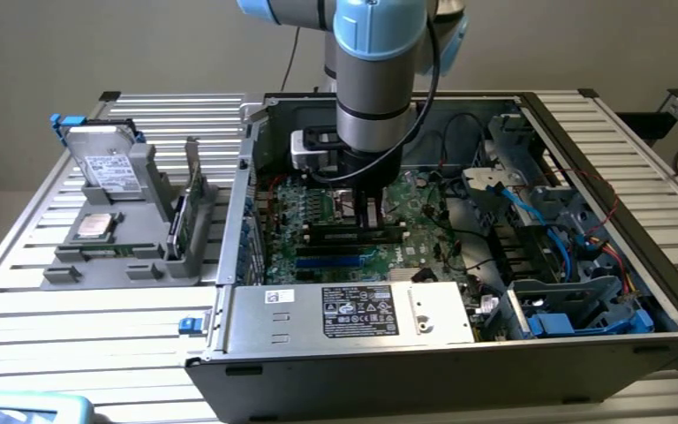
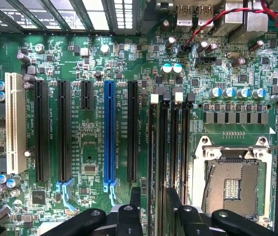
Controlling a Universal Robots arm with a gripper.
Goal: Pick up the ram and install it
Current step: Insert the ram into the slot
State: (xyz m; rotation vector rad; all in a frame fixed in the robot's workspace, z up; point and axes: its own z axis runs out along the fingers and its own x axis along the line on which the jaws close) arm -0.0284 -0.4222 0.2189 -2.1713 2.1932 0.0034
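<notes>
Gripper [image 1: 358,217] down in open PC case [image 1: 433,382], open and empty, lengthwise at mobo [image 2: 94,132] memory slots [image 2: 170,147], just beyond PSU [image 1: 351,311].

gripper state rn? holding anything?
Gripper: open, holding nothing, down at the memory slots.
</notes>
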